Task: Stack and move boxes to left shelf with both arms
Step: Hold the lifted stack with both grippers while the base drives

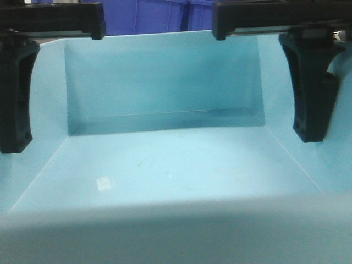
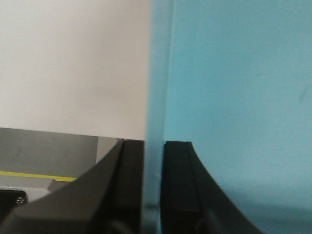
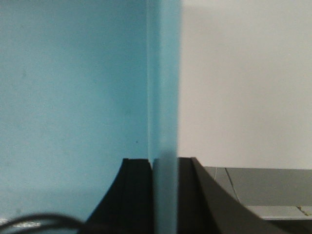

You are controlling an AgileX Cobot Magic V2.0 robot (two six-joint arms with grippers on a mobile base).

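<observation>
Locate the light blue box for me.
The light blue box fills the front view, its left wall pinched by the left gripper, its right wall by the right gripper, dark blue bins behind.

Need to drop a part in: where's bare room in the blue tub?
The floor of the light blue tub is bare, far wall to near rim. Crowded only at the side walls, clamped by left tool and right tool.

Dark blue bins [image 1: 159,15] stand behind; grey floor [image 2: 48,152] bears what seems a yellow stripe [image 2: 34,174].
</observation>
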